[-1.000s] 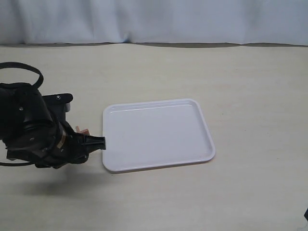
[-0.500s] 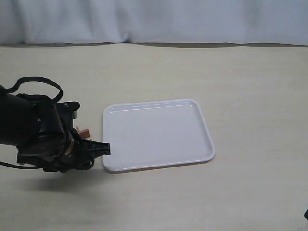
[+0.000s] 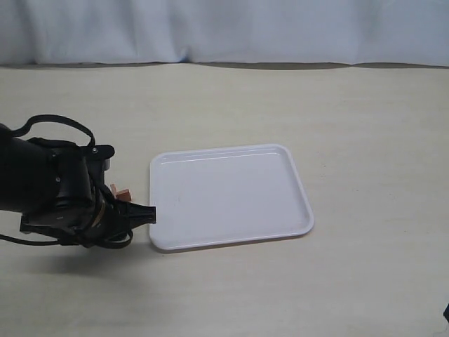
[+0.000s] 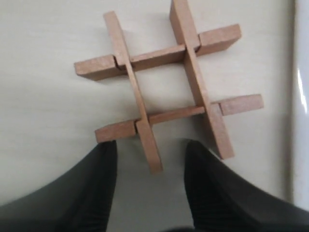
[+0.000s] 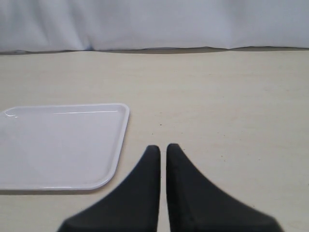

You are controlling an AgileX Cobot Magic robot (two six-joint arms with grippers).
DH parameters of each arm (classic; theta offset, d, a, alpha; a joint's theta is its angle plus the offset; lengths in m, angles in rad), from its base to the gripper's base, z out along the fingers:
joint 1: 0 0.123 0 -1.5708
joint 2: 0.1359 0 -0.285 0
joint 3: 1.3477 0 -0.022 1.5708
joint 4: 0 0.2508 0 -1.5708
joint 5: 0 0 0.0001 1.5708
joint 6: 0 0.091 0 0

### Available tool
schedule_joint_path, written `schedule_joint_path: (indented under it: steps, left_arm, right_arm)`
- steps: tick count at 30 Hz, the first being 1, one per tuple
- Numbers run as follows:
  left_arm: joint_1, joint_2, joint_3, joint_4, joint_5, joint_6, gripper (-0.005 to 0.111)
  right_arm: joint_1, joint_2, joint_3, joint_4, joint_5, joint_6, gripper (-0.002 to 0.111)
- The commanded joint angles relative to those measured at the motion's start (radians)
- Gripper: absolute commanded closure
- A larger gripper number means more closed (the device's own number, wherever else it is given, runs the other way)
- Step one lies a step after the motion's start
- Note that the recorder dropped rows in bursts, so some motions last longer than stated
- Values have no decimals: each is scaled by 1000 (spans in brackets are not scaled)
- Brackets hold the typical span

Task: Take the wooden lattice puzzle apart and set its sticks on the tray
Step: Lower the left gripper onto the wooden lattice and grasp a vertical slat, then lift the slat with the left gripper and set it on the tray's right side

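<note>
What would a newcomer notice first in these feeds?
The white tray lies on the table with nothing on it, the biggest thing in the exterior view. Just off its left edge the dark left arm crouches over the wooden lattice puzzle, fully assembled, and the open left gripper straddles the end of one stick. The right gripper hangs shut, apart from the tray.

The hash-shaped reddish-brown wooden lattice puzzle [image 4: 164,92] lies on the pale table [image 3: 351,126], just left of the white rectangular plastic tray [image 3: 231,196] in the exterior view. The black left gripper [image 4: 149,150] sits over it, one stick [image 4: 145,130] end between its fingers.
</note>
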Motion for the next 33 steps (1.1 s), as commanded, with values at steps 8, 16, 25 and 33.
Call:
schedule_joint_path:
  steps: [8,16,25,33]
  left_arm:
    - [-5,1,2,105,8,-83,95]
    - [-5,-1,2,129,8,-68,107]
    - [-5,-3,2,128,8,-45,107]
    - [-5,-69,2,126,45,-45,107]
  right_arm:
    - [-7,-4,3,4,2,-2,104]
    - [-7,-4,3,4,2,-2,104]
    - [-7,-4,3,4,2,-2,104]
    - [-7,-4,3,4,2,-2,104]
